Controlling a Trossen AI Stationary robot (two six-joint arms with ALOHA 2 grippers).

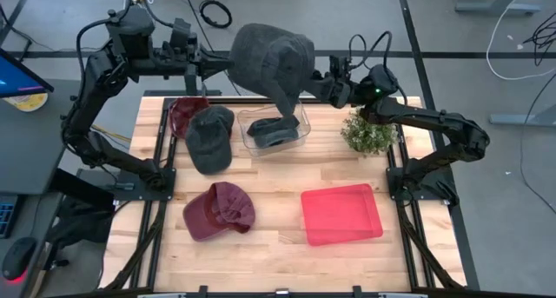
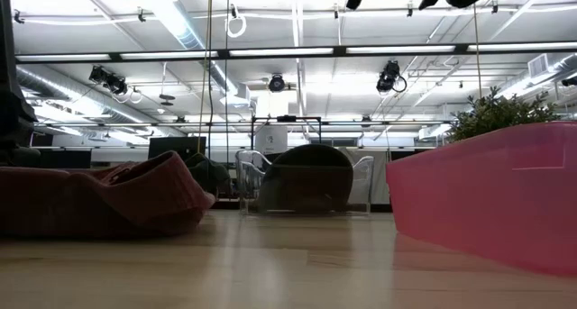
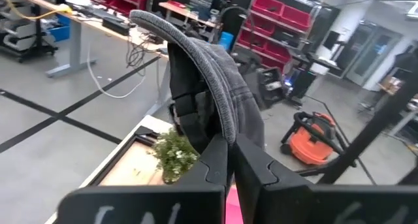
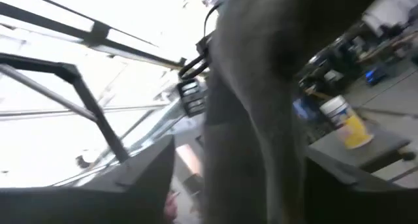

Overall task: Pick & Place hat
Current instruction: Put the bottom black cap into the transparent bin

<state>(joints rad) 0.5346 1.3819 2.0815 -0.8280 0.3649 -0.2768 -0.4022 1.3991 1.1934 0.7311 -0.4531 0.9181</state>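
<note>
A grey cap (image 1: 271, 59) hangs high over the table's far edge, above a clear bin (image 1: 300, 133) that holds a dark cap (image 1: 274, 131). My left gripper (image 1: 222, 65) comes at it from the left and is shut on it. My right gripper (image 1: 323, 82) reaches in from the right and is open. In the right wrist view its fingers (image 4: 153, 178) stand on either side of the grey cap (image 4: 261, 100); whether they touch it, I cannot tell. A second grey cap (image 1: 208, 138) lies on the table beside the bin. My left gripper (image 3: 232, 160) pinches the grey cap's lower edge (image 3: 225, 129) between its two shut fingers, coming level from the table's left. The cap is lifted clear of the table and stands up above and beyond the fingertips, its brim (image 3: 173, 34) arching over the top.
A maroon cap (image 1: 187, 114) lies at the far left, another maroon cap (image 1: 219, 211) at the near left. A red bin (image 1: 340, 215) sits at the near right. A small green plant (image 1: 369, 133) stands under the right arm, by the table's right edge.
</note>
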